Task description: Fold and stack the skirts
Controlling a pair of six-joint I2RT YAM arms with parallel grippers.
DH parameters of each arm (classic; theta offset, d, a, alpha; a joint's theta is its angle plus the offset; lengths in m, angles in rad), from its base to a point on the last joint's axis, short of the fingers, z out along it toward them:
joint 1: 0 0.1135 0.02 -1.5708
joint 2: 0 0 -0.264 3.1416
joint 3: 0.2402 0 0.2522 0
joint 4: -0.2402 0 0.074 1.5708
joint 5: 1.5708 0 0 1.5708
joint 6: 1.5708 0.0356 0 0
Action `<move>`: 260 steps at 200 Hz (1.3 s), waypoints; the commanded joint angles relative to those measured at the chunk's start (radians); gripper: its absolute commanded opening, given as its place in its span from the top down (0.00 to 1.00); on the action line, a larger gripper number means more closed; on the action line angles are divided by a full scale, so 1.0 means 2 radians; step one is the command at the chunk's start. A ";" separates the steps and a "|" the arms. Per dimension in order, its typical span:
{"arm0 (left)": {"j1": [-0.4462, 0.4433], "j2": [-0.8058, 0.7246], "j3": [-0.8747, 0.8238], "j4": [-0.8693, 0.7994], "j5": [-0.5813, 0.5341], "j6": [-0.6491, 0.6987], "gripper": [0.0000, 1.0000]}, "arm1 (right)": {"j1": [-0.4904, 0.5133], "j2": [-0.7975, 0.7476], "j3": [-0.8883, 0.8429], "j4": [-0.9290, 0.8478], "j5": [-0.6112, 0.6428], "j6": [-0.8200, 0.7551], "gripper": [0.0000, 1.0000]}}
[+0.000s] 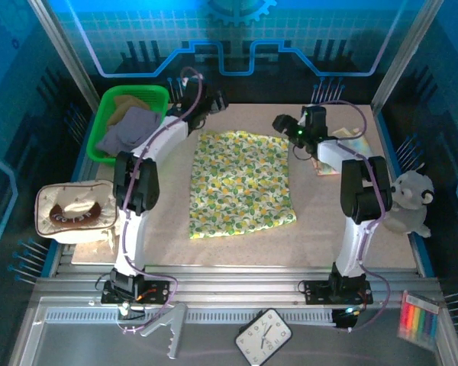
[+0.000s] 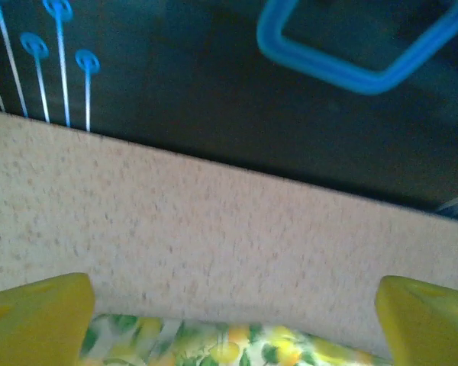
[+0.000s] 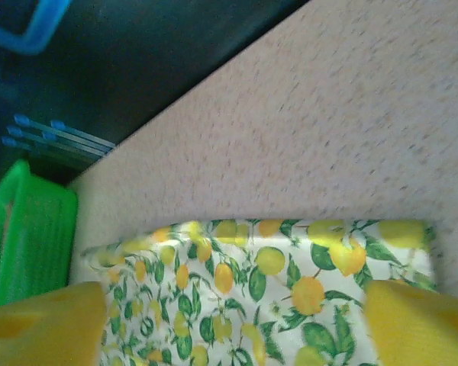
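A pale yellow skirt [image 1: 240,183] with a lemon print lies spread flat in the middle of the table. My left gripper [image 1: 200,114] hovers at its far left corner, open, with the hem [image 2: 229,347] low between its yellow fingers [image 2: 38,316]. At the far right corner my right gripper [image 1: 284,124] is open too, its fingers [image 3: 420,324] wide apart above the print [image 3: 267,305]. Neither holds anything. A lavender skirt [image 1: 126,133] and an olive-tan skirt [image 1: 126,107] lie bunched in the green basket [image 1: 159,93].
The basket [image 3: 27,236] stands at the far left corner. A beige pouch [image 1: 76,213] sits at the left edge and a grey plush toy [image 1: 408,202] at the right. A small patterned folded piece [image 1: 349,137] lies under the right arm. The table's far edge [image 2: 290,183] is close.
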 commanded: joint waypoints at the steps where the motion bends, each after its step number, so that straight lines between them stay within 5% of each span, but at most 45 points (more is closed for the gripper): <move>1: 0.020 -0.027 0.044 -0.068 0.022 -0.046 0.01 | -0.010 -0.019 0.013 0.006 -0.025 0.034 0.00; 50: 0.018 -0.087 -0.110 -0.063 0.154 -0.173 0.01 | 0.028 -0.021 0.011 -0.093 -0.039 -0.022 0.00; 96: 0.016 -0.023 -0.156 0.025 0.220 -0.264 0.01 | 0.045 0.059 0.086 -0.157 -0.025 0.025 0.00; 199: 0.018 0.201 0.077 0.023 0.157 -0.248 0.01 | 0.040 0.261 0.322 -0.209 0.021 0.105 0.00; 260: 0.027 0.207 0.200 0.007 0.223 -0.177 0.01 | 0.037 0.220 0.373 -0.219 -0.026 0.009 0.00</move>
